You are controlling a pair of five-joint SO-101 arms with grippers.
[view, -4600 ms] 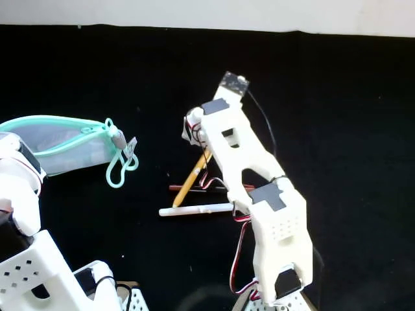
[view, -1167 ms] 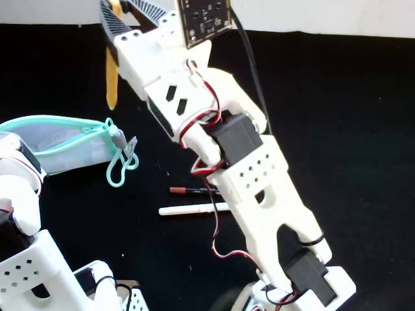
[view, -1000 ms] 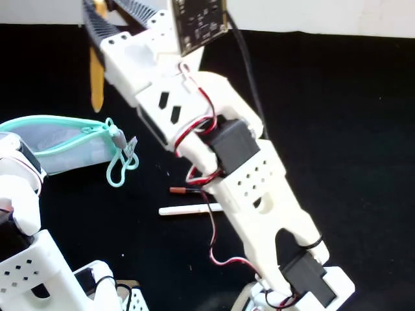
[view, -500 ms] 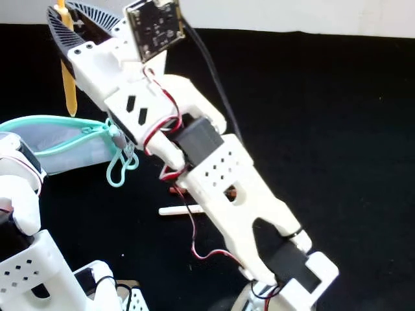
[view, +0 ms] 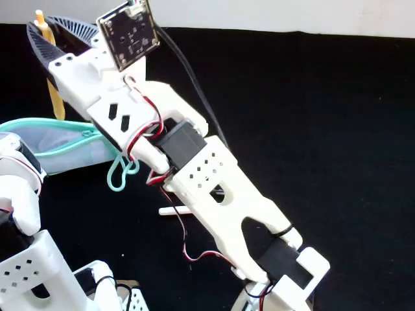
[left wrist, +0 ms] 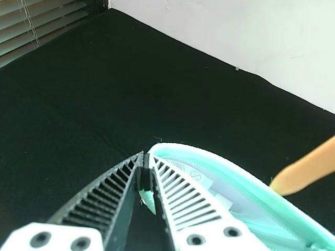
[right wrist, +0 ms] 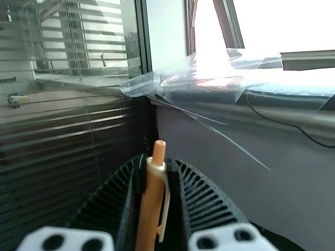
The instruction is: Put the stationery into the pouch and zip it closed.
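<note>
- Pinching the orange pen (view: 57, 97) near its clip end between the fingers of the right gripper (view: 44, 45); holding it upright, tip down, at the far left of the desk (view: 324, 116).
- Hanging with the tip just above the teal rim of the pouch (view: 71, 154), near its open mouth; cannot tell from the high view whether squarely over the gap or just past the far edge.
- Clamping the pouch rim with the fingers of the left gripper (left wrist: 145, 166), pressed together on the fabric and propping the mouth open; in the left wrist view, showing the pen tip close beside that rim.
- Lying on the desk, well apart from the pouch and partly hidden under the right arm: a white pen (view: 170, 210), not yet bagged; zip not yet closed.
- Could miss the opening if released with the tip off-centre, leaving the pen on the desk behind the pouch.
- Could jab the rim on the way down, tug the fabric out of the left pinch and collapse the mouth.
- Might topple and hang half out if let go too high, being gripped so near its top.
- Could snag the looped zip pull (view: 118, 175) with the forearm or its loose wires, passing low over it.
</note>
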